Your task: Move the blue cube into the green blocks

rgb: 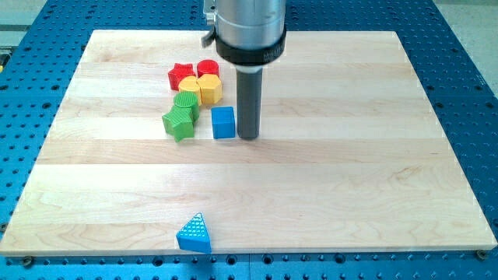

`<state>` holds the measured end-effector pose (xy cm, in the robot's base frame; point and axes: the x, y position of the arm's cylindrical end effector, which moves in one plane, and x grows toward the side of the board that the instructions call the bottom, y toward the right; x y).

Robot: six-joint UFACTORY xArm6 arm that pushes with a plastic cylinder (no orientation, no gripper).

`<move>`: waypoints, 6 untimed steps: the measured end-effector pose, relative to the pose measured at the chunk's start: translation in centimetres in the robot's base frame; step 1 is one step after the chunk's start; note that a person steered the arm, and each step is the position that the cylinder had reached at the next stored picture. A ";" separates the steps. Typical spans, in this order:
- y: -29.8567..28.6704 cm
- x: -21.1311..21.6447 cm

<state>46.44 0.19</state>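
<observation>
A pale wooden tabletop lies on a blue perforated base; my tip rests just beside the blue cube, on its right in the view, too close to tell if they touch; the arm ends in a plain rod, with no hand to open or close. The cube sits near the green star block to its left; a second green block lies above that. Yellow blocks and red blocks cluster higher up; a blue triangular block sits at the view's bottom edge.
</observation>
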 end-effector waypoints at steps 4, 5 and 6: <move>-0.6 -2.0; -1.3 -2.0; -3.5 -2.0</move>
